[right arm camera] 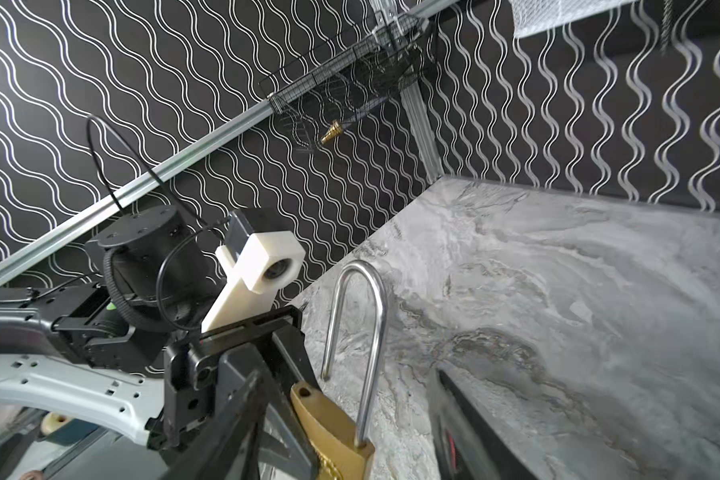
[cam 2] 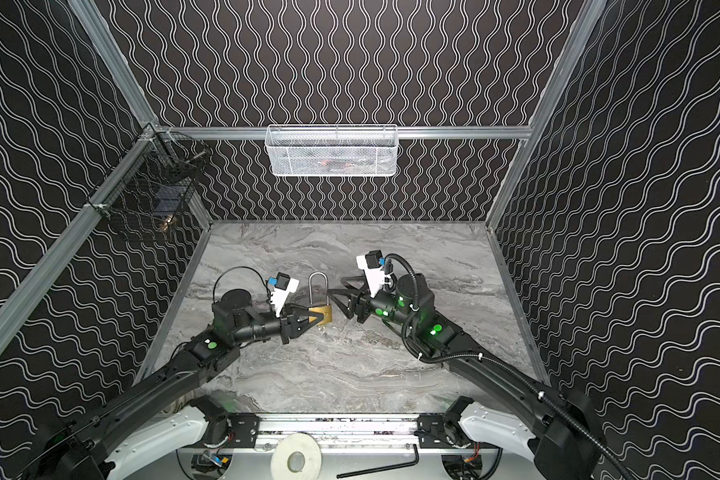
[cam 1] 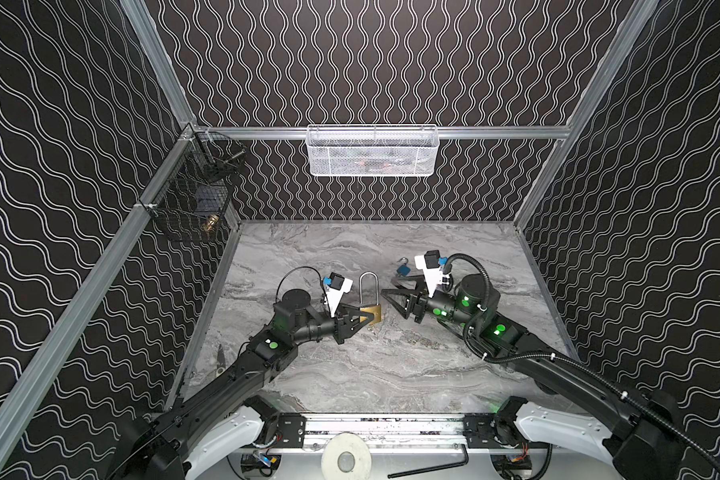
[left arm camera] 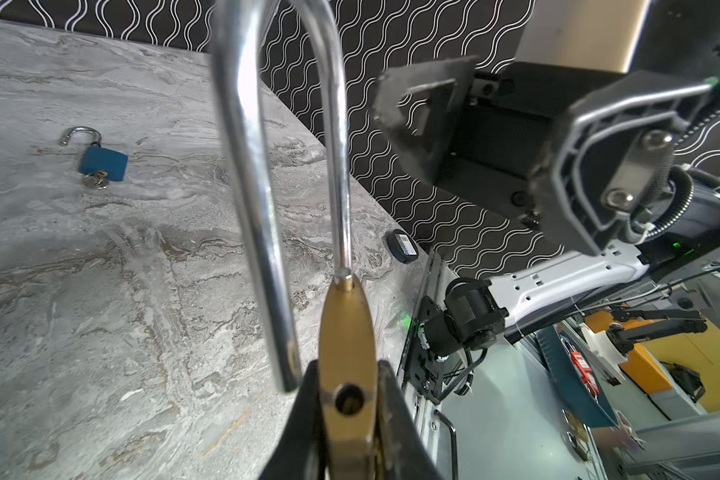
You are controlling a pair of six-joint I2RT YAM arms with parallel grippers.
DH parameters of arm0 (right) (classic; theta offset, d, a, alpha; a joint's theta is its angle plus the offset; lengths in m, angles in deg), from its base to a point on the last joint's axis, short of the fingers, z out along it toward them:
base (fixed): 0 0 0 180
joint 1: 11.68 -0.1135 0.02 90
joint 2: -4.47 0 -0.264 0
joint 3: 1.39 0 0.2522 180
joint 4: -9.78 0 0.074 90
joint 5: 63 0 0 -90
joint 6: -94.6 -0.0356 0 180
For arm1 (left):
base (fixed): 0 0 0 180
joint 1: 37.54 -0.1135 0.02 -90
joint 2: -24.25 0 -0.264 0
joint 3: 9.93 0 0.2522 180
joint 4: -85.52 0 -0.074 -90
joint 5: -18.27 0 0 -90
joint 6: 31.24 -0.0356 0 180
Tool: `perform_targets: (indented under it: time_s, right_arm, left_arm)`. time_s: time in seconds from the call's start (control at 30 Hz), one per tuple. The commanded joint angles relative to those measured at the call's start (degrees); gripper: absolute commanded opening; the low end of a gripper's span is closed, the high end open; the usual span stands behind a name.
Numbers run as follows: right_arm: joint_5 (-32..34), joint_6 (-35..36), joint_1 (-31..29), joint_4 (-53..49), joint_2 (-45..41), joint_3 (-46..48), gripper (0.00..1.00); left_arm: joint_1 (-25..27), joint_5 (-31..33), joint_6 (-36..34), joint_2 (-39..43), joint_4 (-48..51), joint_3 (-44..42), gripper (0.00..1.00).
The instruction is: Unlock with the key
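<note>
A brass padlock [cam 1: 373,313] with a long steel shackle [cam 1: 368,286] stands upright above the marble table [cam 1: 350,365], and my left gripper [cam 1: 366,318] is shut on its body. In the left wrist view the pads [left arm camera: 308,399] clamp the brass body [left arm camera: 346,332]; one shackle leg hangs free beside an empty hole. A small key [cam 2: 321,328] appears to stick out under the body. My right gripper [cam 1: 387,297] is open just right of the lock, holding nothing. In the right wrist view the padlock [right arm camera: 329,424] sits between its spread fingers [right arm camera: 466,424].
A blue padlock [left arm camera: 100,160] with a key in it lies open on the table behind the right arm [cam 1: 403,270]. A black wire basket [cam 1: 192,195] hangs on the left wall and a white mesh basket [cam 1: 371,151] on the back wall. An Allen key [cam 1: 429,465] lies at the front.
</note>
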Motion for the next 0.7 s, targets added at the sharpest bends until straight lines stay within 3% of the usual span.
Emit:
perform_targets:
  time_s: [0.0, 0.3, 0.5, 0.67]
  right_arm:
    - [-2.30, -1.50, 0.01, 3.73, 1.81, -1.63, 0.62]
    - [-2.33, -1.94, 0.06, 3.90, 8.02, -5.31, 0.53]
    - [-3.26, -2.95, -0.01, 4.81, 9.94, -6.42, 0.36]
    - [0.67, -3.03, -0.02, 1.79, 9.95, -7.24, 0.21]
  left_arm:
    - [-0.06, -1.64, -1.47, 0.38, -4.31, 0.41, 0.00]
    - [-0.04, -3.93, -0.60, -0.71, -7.08, 0.15, 0.00]
    - [-0.05, -2.85, -1.25, -1.12, -5.67, 0.50, 0.00]
    - [-0.04, -0.80, -1.70, -1.13, -4.07, 1.10, 0.00]
